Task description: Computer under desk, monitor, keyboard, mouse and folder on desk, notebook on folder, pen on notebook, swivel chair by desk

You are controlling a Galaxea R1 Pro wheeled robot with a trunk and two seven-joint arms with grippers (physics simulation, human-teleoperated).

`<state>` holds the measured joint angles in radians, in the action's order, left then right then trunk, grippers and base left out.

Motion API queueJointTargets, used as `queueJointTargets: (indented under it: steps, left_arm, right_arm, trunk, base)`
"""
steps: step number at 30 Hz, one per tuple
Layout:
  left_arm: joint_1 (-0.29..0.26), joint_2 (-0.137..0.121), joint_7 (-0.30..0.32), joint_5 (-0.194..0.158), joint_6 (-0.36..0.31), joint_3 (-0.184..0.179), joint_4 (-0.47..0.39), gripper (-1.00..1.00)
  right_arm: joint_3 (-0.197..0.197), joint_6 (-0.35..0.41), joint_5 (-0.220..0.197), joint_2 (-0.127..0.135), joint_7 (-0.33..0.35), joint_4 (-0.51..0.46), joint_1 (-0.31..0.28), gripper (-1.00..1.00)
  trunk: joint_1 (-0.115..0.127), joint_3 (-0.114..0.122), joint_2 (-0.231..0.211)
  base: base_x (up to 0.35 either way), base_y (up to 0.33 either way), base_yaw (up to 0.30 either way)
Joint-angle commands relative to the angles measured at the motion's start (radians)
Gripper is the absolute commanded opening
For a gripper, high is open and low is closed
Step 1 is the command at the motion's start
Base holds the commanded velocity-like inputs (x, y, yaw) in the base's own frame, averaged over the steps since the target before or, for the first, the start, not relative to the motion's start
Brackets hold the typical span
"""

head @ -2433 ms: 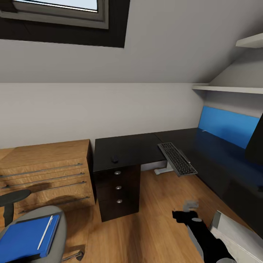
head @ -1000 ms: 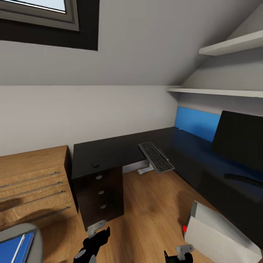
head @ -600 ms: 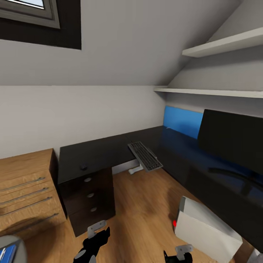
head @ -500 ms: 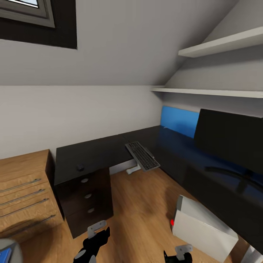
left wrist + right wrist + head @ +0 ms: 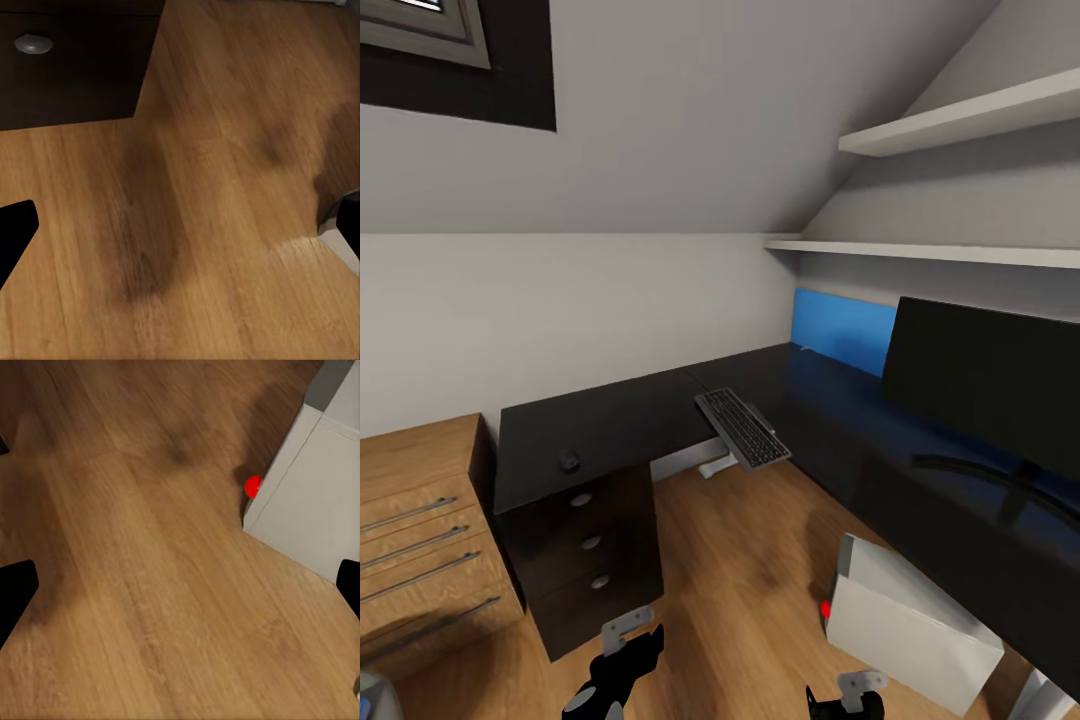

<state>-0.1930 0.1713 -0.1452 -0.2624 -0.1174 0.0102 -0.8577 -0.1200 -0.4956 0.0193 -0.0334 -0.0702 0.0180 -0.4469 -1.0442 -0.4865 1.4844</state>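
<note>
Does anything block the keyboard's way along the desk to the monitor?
Nothing visible does. The keyboard lies partly over the desk's inner edge, and the dark top between it and the monitor looks bare. Both claws hang low over the floor, far from it.

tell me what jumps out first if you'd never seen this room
The big black monitor standing on the dark L-shaped desk at the right, with a bright blue panel behind it. Next, the keyboard hanging partly over the desk's inner edge, and the pale computer tilted on the wooden floor beside the desk.
</note>
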Motion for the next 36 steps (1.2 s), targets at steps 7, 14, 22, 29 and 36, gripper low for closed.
queueJointTargets:
  steps: [7, 14, 22, 29, 36]
  left_arm:
    - [0.000, 0.001, 0.000, -0.008, -0.003, 0.000, -0.001, 1.00]
    - [-0.001, 0.003, -0.005, -0.008, 0.001, -0.006, -0.019, 1.00]
    - [-0.074, 0.002, -0.036, -0.240, -0.125, -0.004, -0.093, 1.00]
    - [-0.137, -0.005, -0.106, -0.602, -0.180, -0.003, -0.073, 1.00]
    - [-0.151, -0.007, -0.119, -0.796, -0.187, -0.005, -0.069, 1.00]
  right_arm:
    - [-0.007, -0.003, 0.002, -0.001, -0.007, 0.002, 0.000, 1.00]
    - [-0.007, -0.003, 0.002, -0.008, -0.006, 0.002, 0.004, 1.00]
    - [-0.006, -0.003, 0.002, -0.012, -0.006, 0.002, 0.006, 1.00]
    - [-0.006, -0.003, 0.002, -0.010, -0.006, 0.002, 0.006, 1.00]
    - [-0.005, -0.003, 0.002, -0.009, -0.007, 0.002, 0.007, 1.00]
  trunk:
    - [0.000, -0.001, 0.001]
    - [0.000, -0.001, 0.001]
    - [0.000, -0.001, 0.001]
    - [0.000, -0.001, 0.001]
    - [0.000, -0.001, 0.001]
  base:
    - [0.007, 0.000, -0.001]
    - [0.001, 0.000, 0.000]
    - [0.000, 0.000, 0.000]
    - [0.000, 0.000, 0.000]
    - [0.000, 0.000, 0.000]
